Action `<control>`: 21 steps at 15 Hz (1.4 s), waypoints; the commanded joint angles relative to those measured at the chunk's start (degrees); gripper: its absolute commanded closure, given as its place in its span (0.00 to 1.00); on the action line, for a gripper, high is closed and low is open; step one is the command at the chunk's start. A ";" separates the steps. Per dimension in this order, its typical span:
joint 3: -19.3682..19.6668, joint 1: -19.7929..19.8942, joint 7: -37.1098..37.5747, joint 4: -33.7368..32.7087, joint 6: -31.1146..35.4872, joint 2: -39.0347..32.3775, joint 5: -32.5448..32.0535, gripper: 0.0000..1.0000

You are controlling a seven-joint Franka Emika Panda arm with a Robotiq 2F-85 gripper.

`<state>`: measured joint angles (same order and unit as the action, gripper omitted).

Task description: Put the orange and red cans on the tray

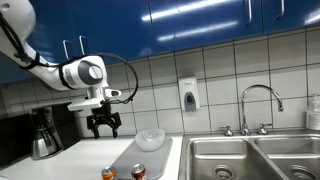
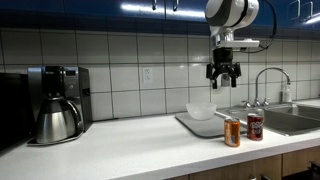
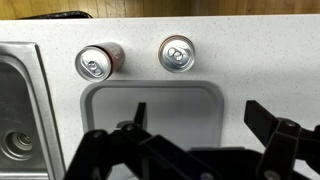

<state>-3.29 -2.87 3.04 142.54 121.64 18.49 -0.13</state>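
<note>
An orange can and a red can stand upright side by side on the white counter, just in front of the grey tray. Both exterior views show them, the orange can and the red can at the bottom edge of one. The wrist view shows their tops: the red can nearer the sink, the orange can beside it, both just off the tray. My gripper hangs open and empty, high above the tray.
A white bowl sits on the tray. A steel sink with a faucet lies beside the tray. A coffee maker stands at the far end of the counter. A tiled wall runs behind.
</note>
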 commanded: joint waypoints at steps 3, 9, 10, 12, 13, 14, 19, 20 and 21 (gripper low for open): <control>-0.71 -0.32 -0.42 3.33 3.27 0.29 -1.97 0.00; -0.51 -0.25 -0.50 5.44 7.40 -1.91 -1.52 0.00; -0.51 -0.19 -0.44 5.55 8.04 -2.49 -1.66 0.00; -0.53 -0.19 -0.52 5.67 9.25 -3.68 -1.76 0.00; -0.63 -0.14 -0.35 5.72 9.96 -4.29 -2.10 0.00; -0.61 -0.15 -0.42 5.74 10.56 -4.87 -2.13 0.00; -0.71 -0.31 -1.05 6.25 12.76 -7.66 -3.17 0.00; -0.81 -0.36 -1.12 6.47 13.08 -8.10 -3.69 0.00; -0.86 -0.39 -1.20 6.54 13.27 -8.54 -4.06 0.00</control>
<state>-3.77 -3.19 2.70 148.44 133.32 10.86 -2.47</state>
